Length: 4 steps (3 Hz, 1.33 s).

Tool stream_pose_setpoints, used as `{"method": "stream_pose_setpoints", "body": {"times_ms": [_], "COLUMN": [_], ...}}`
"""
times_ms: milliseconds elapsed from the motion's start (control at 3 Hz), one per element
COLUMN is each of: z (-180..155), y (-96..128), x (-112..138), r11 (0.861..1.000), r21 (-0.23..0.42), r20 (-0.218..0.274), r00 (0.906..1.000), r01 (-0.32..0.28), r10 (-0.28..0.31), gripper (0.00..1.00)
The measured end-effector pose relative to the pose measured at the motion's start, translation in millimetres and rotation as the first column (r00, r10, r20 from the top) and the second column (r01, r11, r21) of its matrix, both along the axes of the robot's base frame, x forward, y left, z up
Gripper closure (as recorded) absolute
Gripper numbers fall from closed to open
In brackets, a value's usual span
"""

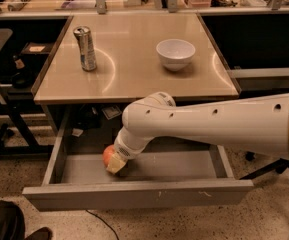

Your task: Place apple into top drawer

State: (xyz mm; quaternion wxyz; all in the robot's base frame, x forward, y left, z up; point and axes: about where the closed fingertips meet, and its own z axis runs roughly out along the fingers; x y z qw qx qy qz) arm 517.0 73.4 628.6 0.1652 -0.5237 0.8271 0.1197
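The top drawer (139, 194) is pulled out under the table, its grey front panel with small white scuffs facing me. My gripper (114, 162) reaches down into the drawer's left half from the big white arm (209, 124). It is shut on the red-orange apple (107, 154), which sits low in the drawer, at or just above the floor. One pale fingertip (116, 164) shows against the apple's right side; the other finger is hidden.
On the tan tabletop (134, 79) stand a silver can (85, 48) at the left and a white bowl (175, 53) at the right. Dark table frames flank both sides. A dark object (4, 221) lies on the floor at the lower left.
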Motion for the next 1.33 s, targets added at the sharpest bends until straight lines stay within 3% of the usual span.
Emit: {"method": "stream_pose_setpoints", "body": {"times_ms": [333,667,1000,1333], "z": [-10.5,-10.6,-10.6,-10.6], "y": [-4.4,-4.5,-4.4,-4.4], "x": [-4.0,-4.0,-4.1,-4.1], "r11": [1.0,1.0,1.0,1.0], "r21": [-0.015,-0.015,-0.015,-0.015], "r20": [-0.02,-0.02,-0.02,-0.02], "r00": [0.9997,0.9997,0.9997,0.9997], "r01": [0.016,0.016,0.016,0.016], "r10": [-0.016,-0.016,-0.016,-0.016], "gripper": [1.0,0.82,0.59,0.27]}}
